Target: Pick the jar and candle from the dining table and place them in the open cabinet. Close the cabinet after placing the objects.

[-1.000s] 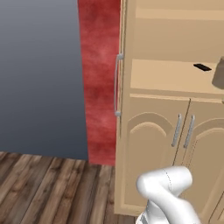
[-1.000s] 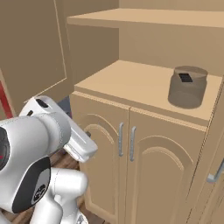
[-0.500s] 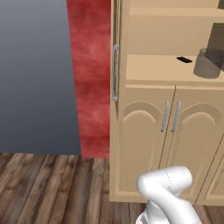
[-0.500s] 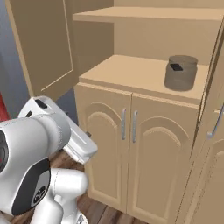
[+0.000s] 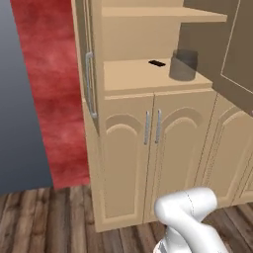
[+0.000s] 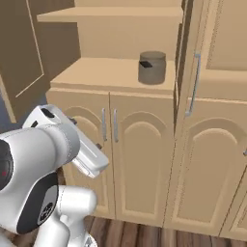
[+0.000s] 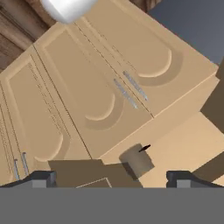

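On cabinet (image 5: 128, 148) shelf — one jar (image 5: 184, 64), one black object (image 5: 157, 63).

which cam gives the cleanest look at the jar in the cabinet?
Right base view: the jar stands near the front of the open cabinet shelf, whole and unblocked. Left base view has it farther right beside the open door. Hand view shows it small and rolled.

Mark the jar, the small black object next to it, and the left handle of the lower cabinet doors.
jar (image 6: 152, 68): right base view, middle of its grey side wall.
small black object (image 5: 157, 63): left base view, its flat top.
left lower door handle (image 6: 103, 124): right base view, midway along the silver bar.
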Available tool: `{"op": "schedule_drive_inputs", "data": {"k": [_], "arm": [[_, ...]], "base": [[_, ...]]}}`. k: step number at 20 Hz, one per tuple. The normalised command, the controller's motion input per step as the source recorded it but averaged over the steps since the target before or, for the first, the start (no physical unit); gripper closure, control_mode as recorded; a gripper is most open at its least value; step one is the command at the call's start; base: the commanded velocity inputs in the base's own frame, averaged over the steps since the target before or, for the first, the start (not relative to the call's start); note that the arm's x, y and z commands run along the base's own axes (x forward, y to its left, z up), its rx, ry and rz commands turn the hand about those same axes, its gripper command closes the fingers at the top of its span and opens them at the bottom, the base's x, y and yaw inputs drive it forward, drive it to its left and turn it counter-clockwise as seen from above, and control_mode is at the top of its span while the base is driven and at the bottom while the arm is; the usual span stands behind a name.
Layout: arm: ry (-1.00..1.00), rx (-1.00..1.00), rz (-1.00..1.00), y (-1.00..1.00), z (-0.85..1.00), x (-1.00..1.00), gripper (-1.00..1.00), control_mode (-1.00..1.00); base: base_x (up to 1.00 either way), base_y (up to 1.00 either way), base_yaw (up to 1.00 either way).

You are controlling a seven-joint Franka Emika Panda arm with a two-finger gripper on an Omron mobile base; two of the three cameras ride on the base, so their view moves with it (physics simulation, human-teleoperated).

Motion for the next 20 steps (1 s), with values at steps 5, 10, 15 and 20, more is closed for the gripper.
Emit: {"op": "schedule_drive_inputs", "data": {"k": [5,10,15,20], "arm": [[0.00,0.00,0.00,0.00,0.00,0.00,-1.00,1.00],[0.00,0.00,0.00,0.00,0.00,0.00,-1.00,1.00],[0.00,0.00,0.00,0.00,0.00,0.00,-1.00,1.00],[0.00,0.00,0.00,0.00,0.00,0.00,-1.00,1.00]], "base": [[-0.55,0.00,-0.59],[-0.55,-0.01,-0.57],[-0.55,-0.19,-0.52],[-0.41,-0.36,-0.49]]}}
